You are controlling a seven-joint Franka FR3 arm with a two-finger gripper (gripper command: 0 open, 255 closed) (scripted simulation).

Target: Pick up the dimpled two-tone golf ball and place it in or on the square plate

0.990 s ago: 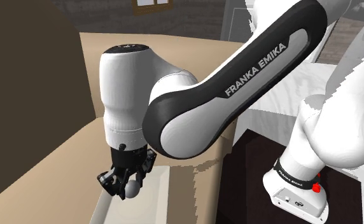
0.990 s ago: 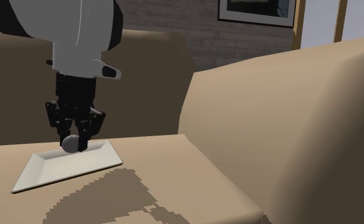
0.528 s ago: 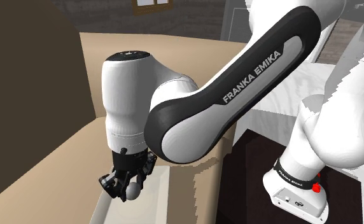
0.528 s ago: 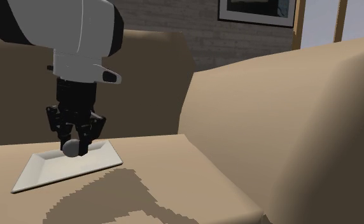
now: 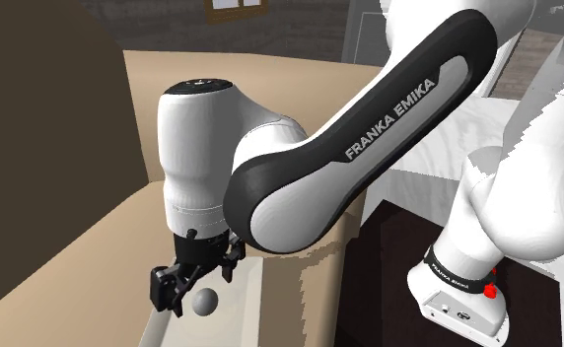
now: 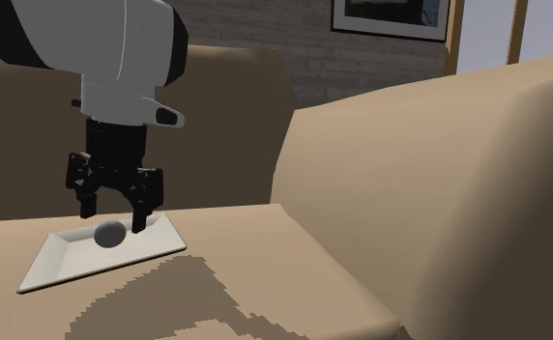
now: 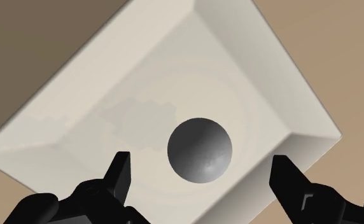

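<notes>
The black gripper (image 6: 112, 214) hangs over the white square plate (image 6: 67, 261), its jaws spread wide and clasping nothing; the plain grey golf ball (image 6: 110, 233) lies in the plate, just below and between the fingers (image 7: 118, 170), touching neither; in the second exterior view it sits toward twelve o'clock of the plate's middle, near the far rim; the plate rests on a tan cushion (image 6: 265, 251); a framed picture (image 6: 391, 17) hangs at one o'clock.

— What does the arm (image 5: 201, 148) look like?
— White rounded shells, dark joints, white FRANKA EMIKA lettering (image 5: 390, 110) on one dark link.
— And the gripper (image 6: 111, 213)?
— All black. A red mark (image 5: 490, 292) sits near the foot.
</notes>
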